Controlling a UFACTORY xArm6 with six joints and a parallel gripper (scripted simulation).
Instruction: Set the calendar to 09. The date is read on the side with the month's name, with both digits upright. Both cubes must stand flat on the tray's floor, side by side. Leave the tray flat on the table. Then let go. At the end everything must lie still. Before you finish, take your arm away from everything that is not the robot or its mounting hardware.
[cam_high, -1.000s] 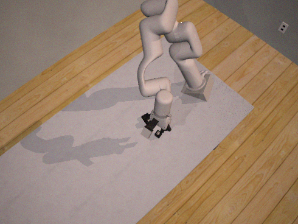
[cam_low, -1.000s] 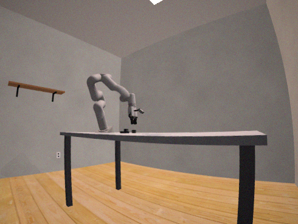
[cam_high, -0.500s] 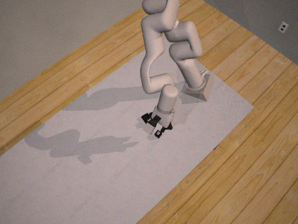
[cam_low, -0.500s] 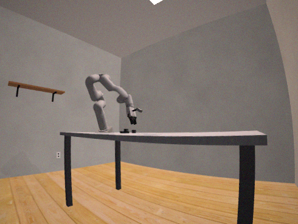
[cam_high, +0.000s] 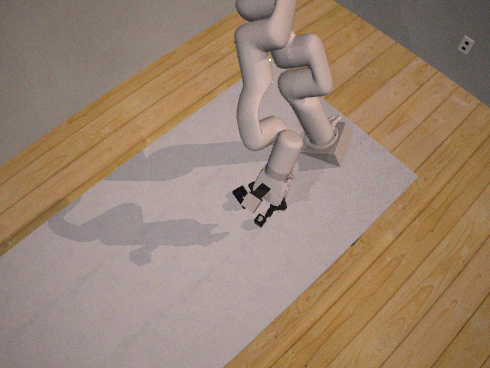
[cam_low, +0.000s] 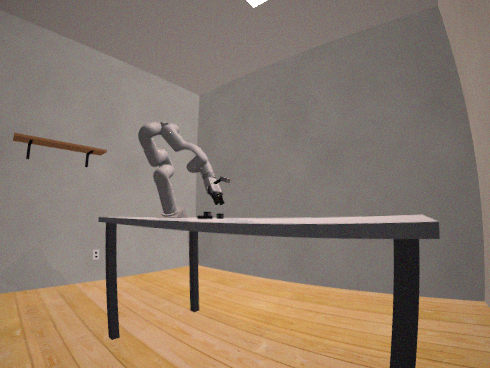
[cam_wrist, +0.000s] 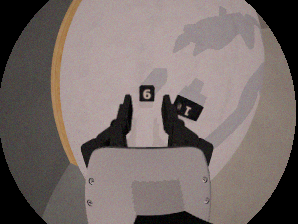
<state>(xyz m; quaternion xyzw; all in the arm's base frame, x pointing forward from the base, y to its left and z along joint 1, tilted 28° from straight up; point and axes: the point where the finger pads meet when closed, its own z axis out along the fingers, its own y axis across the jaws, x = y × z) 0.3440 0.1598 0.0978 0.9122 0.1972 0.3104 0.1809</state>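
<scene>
Item: xArm Gripper (cam_high: 261, 205) (cam_low: 220, 202) (cam_wrist: 147, 102), part-open, roughly halfway; nothing in its grasp, fingertips above the table (cam_high: 150, 300) (cam_low: 300, 227) (cam_wrist: 100, 50).

Item: loose black digit cube (cam_high: 259, 220) (cam_low: 220, 216) (cam_wrist: 146, 93), one. It sat on the table, right of the tray in the exterior view, apart from it. Upper face: a 6-or-9 figure; which, I could not settle.

Item: black calendar tray (cam_high: 239, 193) (cam_low: 201, 217) (cam_wrist: 198, 117), one, low on the table. A second digit cube (cam_low: 207, 213) (cam_wrist: 186, 109) appeared to be in it, a 1 showing upward. Month name and front digits: not legible to me.

Status: incomplete. Outstanding, as I judged it: loose cube into the tray beside its mate, 09 confirmed on the month side, arm withdrawn.
</scene>
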